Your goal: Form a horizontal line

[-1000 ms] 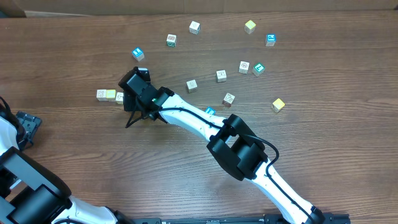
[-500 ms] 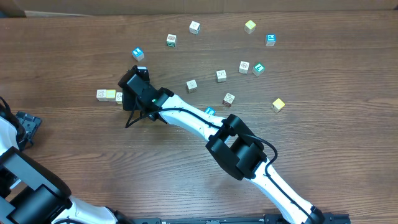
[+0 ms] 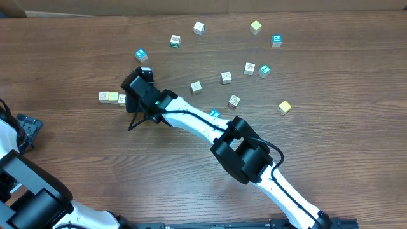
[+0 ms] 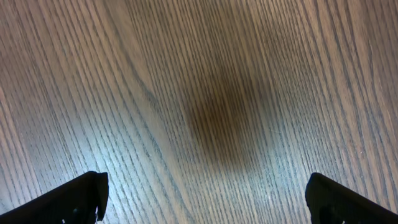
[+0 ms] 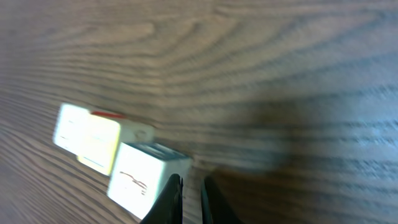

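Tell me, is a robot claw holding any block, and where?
Nothing is held. The right gripper is shut empty beside a small white printed cube; the left gripper is open.

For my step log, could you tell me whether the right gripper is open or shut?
Shut. In the right wrist view, the right gripper has its fingers nearly together, with nothing between them.

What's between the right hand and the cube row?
Nothing visible. The shut right hand sits right beside the nearest white-faced cube of the short row of small printed cubes on the wooden table.
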Robot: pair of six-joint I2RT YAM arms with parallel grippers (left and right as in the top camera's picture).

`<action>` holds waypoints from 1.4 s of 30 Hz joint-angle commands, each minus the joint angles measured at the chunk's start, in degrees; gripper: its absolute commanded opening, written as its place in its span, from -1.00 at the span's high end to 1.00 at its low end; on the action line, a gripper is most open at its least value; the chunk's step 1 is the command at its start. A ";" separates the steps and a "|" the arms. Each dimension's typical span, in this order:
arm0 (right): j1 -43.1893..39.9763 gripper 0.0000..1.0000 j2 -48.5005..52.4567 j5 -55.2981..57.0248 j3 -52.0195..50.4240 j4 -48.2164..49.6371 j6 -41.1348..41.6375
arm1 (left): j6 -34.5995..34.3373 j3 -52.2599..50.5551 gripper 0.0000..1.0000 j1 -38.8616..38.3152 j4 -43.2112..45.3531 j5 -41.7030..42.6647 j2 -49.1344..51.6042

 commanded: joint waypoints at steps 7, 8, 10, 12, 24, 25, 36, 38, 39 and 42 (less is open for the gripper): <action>0.31 0.83 1.03 0.35 -0.42 -2.95 0.20 | 0.22 -0.37 -0.99 0.13 0.04 -1.18 0.79; 0.31 0.83 1.03 0.35 -0.42 -2.40 0.20 | 0.22 -0.37 -0.99 0.13 0.04 -1.18 0.79; 0.31 0.82 1.03 0.35 -0.42 -0.92 0.22 | 0.22 -0.37 -0.99 0.13 0.04 -1.18 0.79; 0.31 0.83 1.03 0.35 -0.42 0.46 0.22 | 0.22 -0.37 -0.99 0.13 0.04 -1.18 0.79; 0.13 0.82 1.03 1.53 -0.42 4.63 0.17 | 0.22 -0.37 -0.99 0.13 0.04 -1.18 0.79; 0.13 0.82 1.03 2.12 -0.42 4.83 0.15 | 0.22 -0.37 -0.99 0.13 0.04 -1.18 0.79; 0.44 0.93 1.03 1.05 -0.42 -3.19 0.24 | 0.22 -0.37 -0.99 0.13 0.04 -1.18 0.79; 0.81 0.93 1.03 -2.19 -0.42 -5.05 0.24 | 0.22 -0.37 -0.99 0.13 0.04 -1.18 0.79; 0.98 0.92 1.03 -3.74 -0.42 -5.60 0.24 | 0.22 -0.37 -0.99 0.13 0.04 -1.18 0.79; 1.79 0.92 1.03 -6.12 -0.42 -6.01 0.22 | 0.22 -0.37 -0.99 0.13 0.04 -1.18 0.79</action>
